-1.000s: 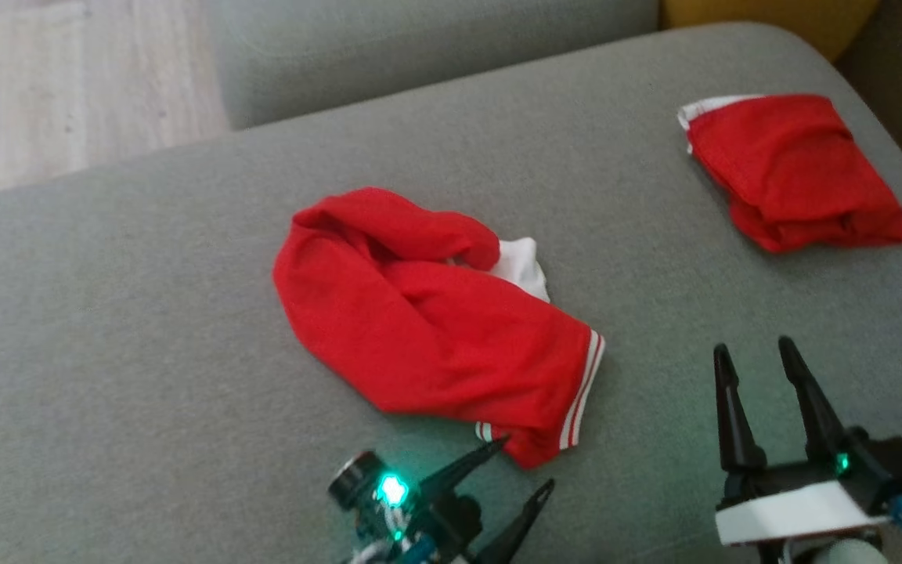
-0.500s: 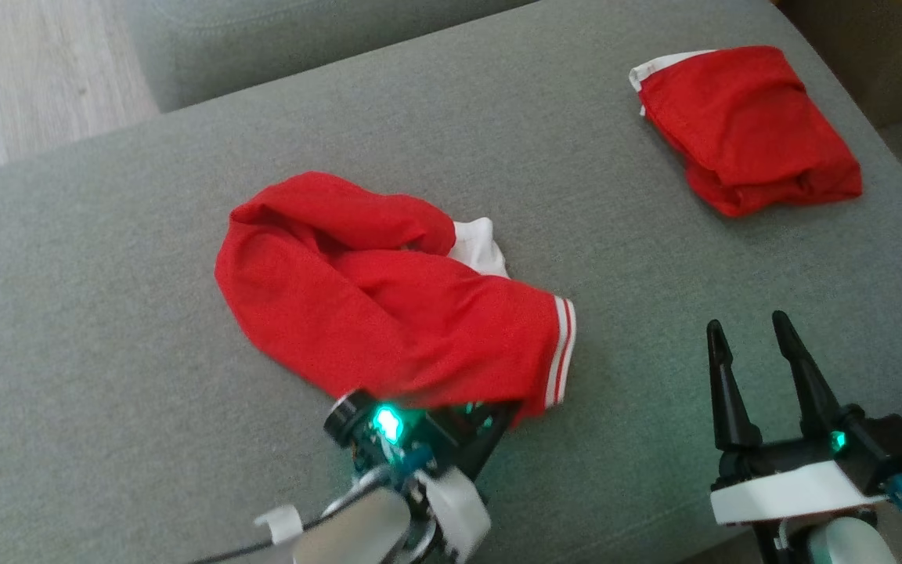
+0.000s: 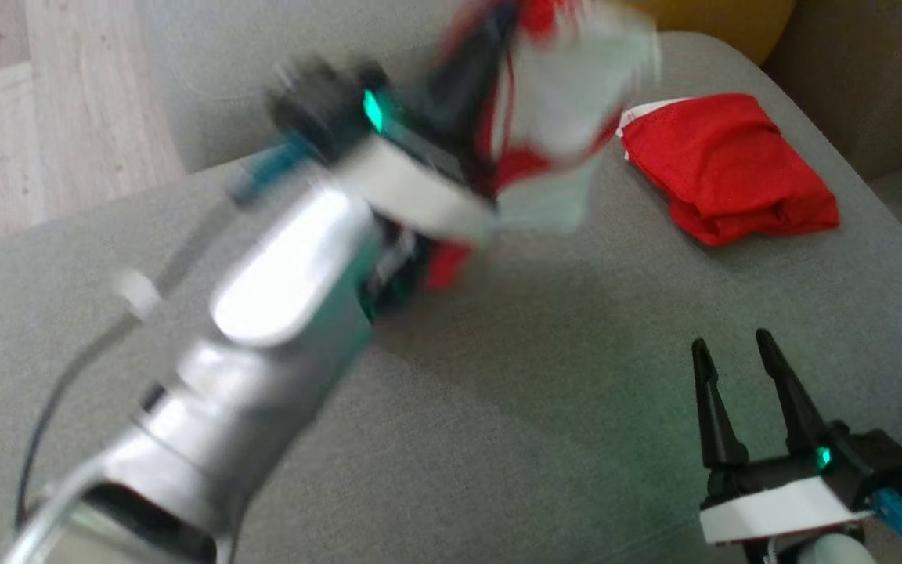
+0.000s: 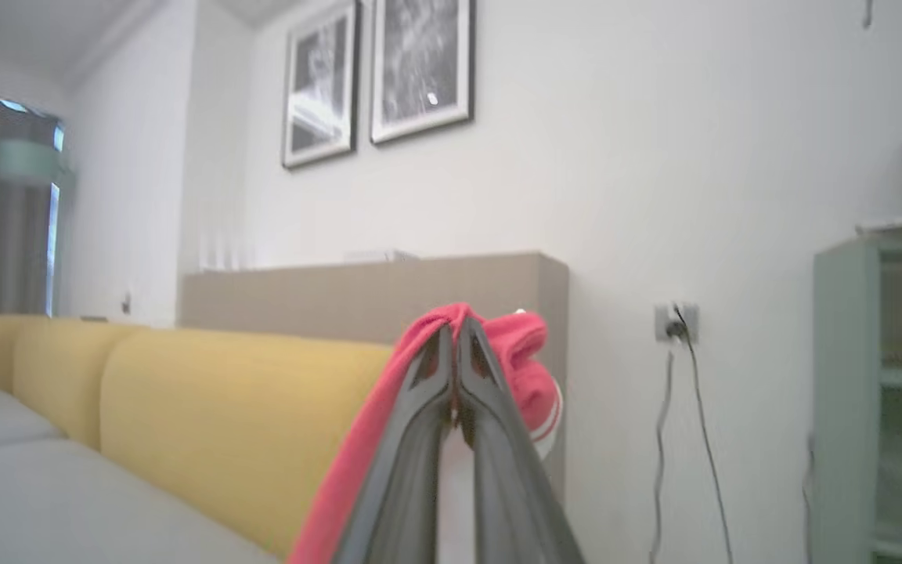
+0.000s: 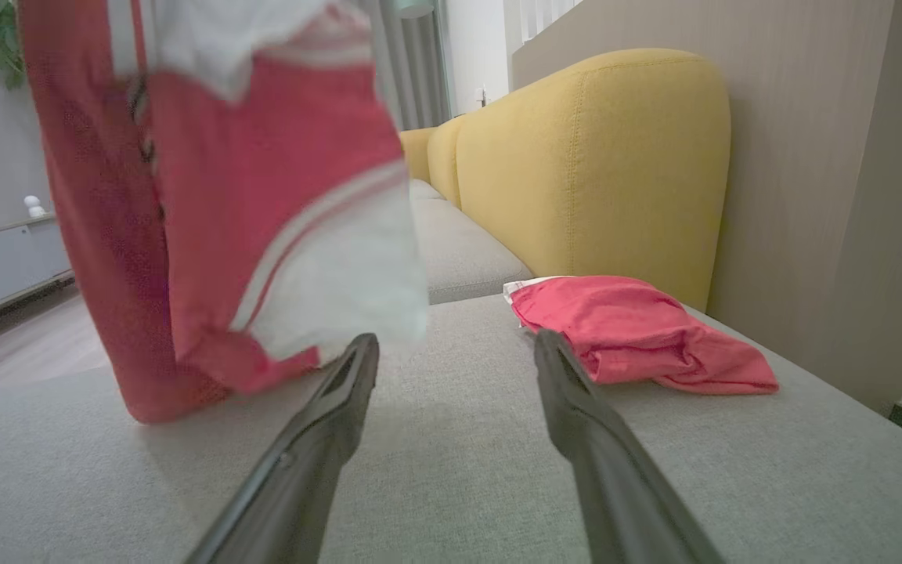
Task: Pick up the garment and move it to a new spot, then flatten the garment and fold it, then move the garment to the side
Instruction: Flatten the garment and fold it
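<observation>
Pressed together on a fold of the red garment [image 4: 517, 345]: the jaws of the left gripper [image 4: 455, 352]. Hangs from them above the grey sofa seat [image 3: 498, 407], lowest red part near the cushion or touching it, hard to tell. Heavily blurred in the head view, so shape of cloth and left arm not readable there; upper part cut off in the right wrist view. Wide apart, holding nothing: the jaws of the right gripper [image 3: 731, 341], low over the seat. Beyond its tips, a second folded red garment [image 3: 725, 164], lying by the seat's far corner. Around: yellow sofa back [image 5: 592, 157], wooden floor [image 3: 28, 117]. Added by the left wrist view: framed pictures [image 4: 377, 74], a wall socket [image 4: 674, 321].
</observation>
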### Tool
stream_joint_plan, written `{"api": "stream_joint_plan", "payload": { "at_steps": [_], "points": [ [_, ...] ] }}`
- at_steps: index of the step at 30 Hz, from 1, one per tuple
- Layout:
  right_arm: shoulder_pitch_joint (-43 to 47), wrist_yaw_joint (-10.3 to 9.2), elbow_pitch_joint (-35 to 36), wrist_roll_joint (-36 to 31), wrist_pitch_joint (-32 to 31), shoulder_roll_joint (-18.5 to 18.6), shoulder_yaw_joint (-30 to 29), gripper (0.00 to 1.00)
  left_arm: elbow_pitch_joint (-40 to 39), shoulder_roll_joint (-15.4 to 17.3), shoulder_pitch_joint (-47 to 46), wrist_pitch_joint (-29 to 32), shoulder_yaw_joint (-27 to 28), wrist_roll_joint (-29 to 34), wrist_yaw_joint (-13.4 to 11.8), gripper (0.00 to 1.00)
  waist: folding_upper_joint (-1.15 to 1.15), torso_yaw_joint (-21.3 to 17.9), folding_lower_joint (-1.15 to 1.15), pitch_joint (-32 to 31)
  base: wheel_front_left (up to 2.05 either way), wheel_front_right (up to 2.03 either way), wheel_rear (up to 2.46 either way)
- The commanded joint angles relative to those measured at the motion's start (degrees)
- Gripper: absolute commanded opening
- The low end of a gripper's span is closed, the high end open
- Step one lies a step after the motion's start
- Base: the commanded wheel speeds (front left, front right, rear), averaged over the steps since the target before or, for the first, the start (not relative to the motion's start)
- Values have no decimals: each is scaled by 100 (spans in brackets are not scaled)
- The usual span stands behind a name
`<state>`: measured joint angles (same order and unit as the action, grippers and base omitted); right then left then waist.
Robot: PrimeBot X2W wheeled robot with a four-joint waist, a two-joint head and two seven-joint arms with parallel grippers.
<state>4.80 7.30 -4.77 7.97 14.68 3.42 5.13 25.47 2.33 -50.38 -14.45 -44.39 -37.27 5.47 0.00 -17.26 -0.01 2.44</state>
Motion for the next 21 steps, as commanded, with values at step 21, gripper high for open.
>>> {"api": "stream_joint_plan", "payload": {
  "at_steps": [21],
  "points": [
    [182, 19, 265, -205, 32, -45, -306, 100, -726, 78, 3514, -54, 3948, 432, -92, 0, 0, 1226, 1, 11, 0, 0, 0]
  ]
}}
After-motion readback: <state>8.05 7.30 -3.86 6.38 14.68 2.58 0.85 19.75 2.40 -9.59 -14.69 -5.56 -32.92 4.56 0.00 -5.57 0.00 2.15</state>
